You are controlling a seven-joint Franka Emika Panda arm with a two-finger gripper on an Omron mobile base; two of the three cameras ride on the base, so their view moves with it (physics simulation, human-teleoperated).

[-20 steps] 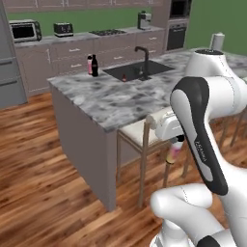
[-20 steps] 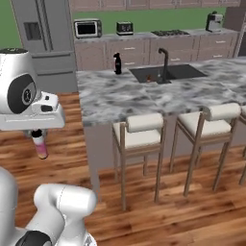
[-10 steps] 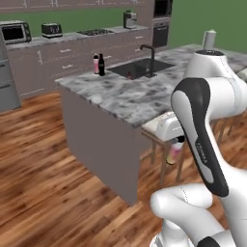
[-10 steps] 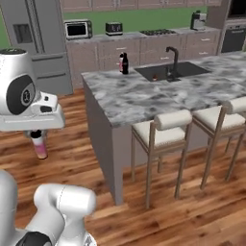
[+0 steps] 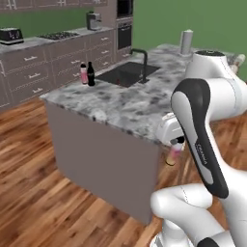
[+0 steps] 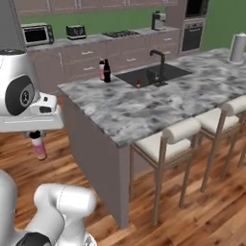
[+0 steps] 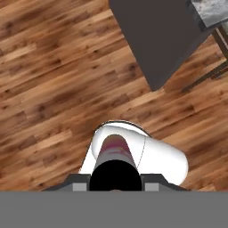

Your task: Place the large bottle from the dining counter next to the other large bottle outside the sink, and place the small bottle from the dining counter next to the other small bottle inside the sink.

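A: Pink w/ a whitish top, that's the small bottle. It's hanging upright at 6 o'clock under the gripper, well off the table and over the wood floor.

B: Gripper narrow?

A: Yep, it's pinching the bottle near the top, w/ the long axis running vertical. In the left base view the bottle is peeking out beside the forearm.

B: Where's it heading, d'you reckon?

A: Into the sink, I'm guessing. In the right base view that's sitting at approx 2 o'clock from the gripper, across the table's corner. The other small bottle is showing as a tiny dark red speck inside the basin, nr the faucet.

B: And the big ones?

A: The large bottle is standing right beside the other large bottle at the sink's 9 o'clock rim, so that half's looking done.

B: Anything one view's giving that the others aren't?

A: The hand view's looking straight down the small bottle at the floor, w/ a table corner at 1 o'clock. The right base view's showing the stools and the speck in the basin.
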